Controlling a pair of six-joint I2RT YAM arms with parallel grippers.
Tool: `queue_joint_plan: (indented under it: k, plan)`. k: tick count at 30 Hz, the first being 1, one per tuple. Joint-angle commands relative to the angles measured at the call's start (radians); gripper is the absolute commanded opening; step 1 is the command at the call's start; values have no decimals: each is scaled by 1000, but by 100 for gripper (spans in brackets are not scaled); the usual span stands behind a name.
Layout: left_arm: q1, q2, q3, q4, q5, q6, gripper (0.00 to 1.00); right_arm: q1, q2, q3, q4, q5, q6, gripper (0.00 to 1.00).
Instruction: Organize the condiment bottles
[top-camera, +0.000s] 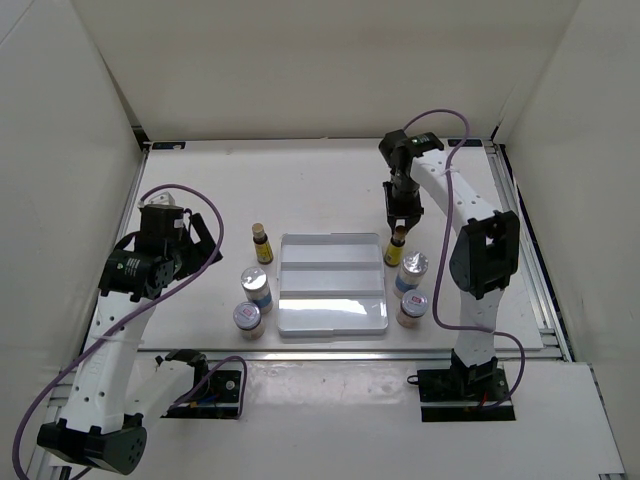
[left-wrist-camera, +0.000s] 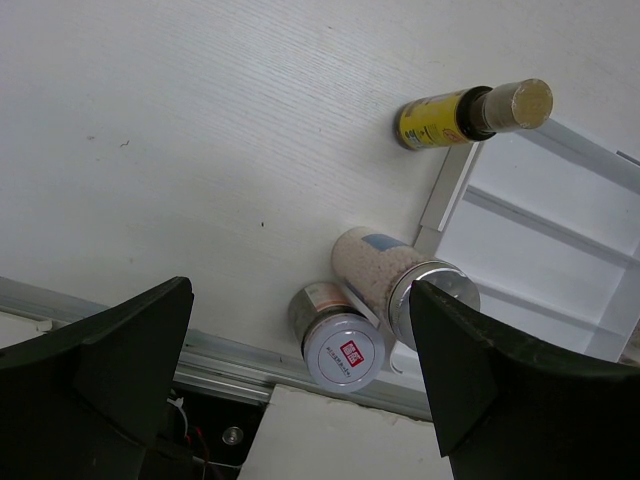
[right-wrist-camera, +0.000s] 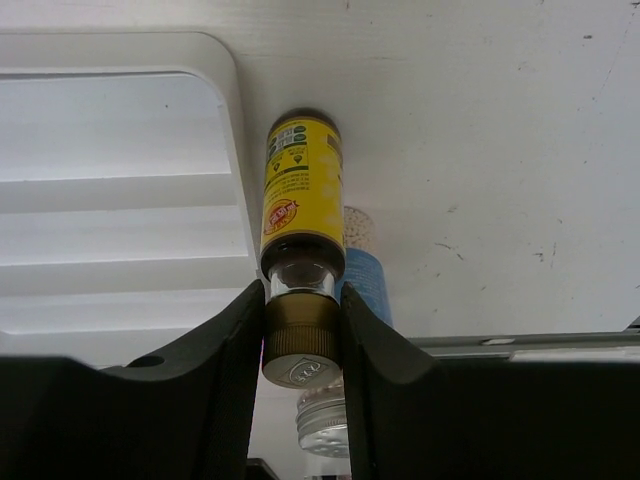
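Note:
My right gripper (top-camera: 399, 228) (right-wrist-camera: 303, 325) is shut on the brown cap of a slim amber bottle with a yellow label (top-camera: 395, 248) (right-wrist-camera: 300, 190), which stands upright just right of the white stepped rack (top-camera: 331, 283). Nearer to me on that side stand a blue-white labelled bottle (top-camera: 412, 272) (right-wrist-camera: 366, 282) and a short red-labelled one (top-camera: 411, 308). Left of the rack stand another amber bottle (top-camera: 262, 243) (left-wrist-camera: 450, 115), a blue-white one (top-camera: 256, 288) (left-wrist-camera: 380, 272) and a short red-labelled one (top-camera: 247, 320) (left-wrist-camera: 340, 345). My left gripper (top-camera: 205, 245) (left-wrist-camera: 300, 290) hangs open above the table, left of those bottles, holding nothing.
The rack (left-wrist-camera: 530, 220) (right-wrist-camera: 120, 200) has three empty steps. A metal rail (top-camera: 300, 352) runs along the table's near edge, and white walls enclose the table on the left, back and right.

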Motion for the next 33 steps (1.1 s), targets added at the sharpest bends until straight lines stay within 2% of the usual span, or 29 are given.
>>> queue_joint_plan:
  k: [1, 2, 6, 9, 14, 20, 25, 33]
  plan:
    - [-5, -12, -10, 4, -21, -2, 100, -6, -66, 38, -184, 28, 6, 24]
    - [-5, -12, -10, 4, -21, -2, 100, -6, -66, 52, -196, 28, 6, 17]
    - [-5, -12, -10, 4, -21, -2, 100, -6, -66, 179, -233, 37, 15, 7]
    - [-5, -12, -10, 4, -21, -2, 100, -6, -43, 265, -269, 26, 15, 1]
    - [-14, -12, -10, 4, -21, -2, 100, 23, -34, 374, -294, -38, 15, 0]
    - [-14, -12, -19, 4, -21, -2, 100, 114, -34, 364, -294, -47, 25, 0]
    - [-14, -12, -19, 4, -21, -2, 100, 175, -43, 278, -274, -38, 34, 0]
    - [-14, -12, -19, 4, -21, -2, 100, 175, -52, 141, -181, -5, 54, 0]
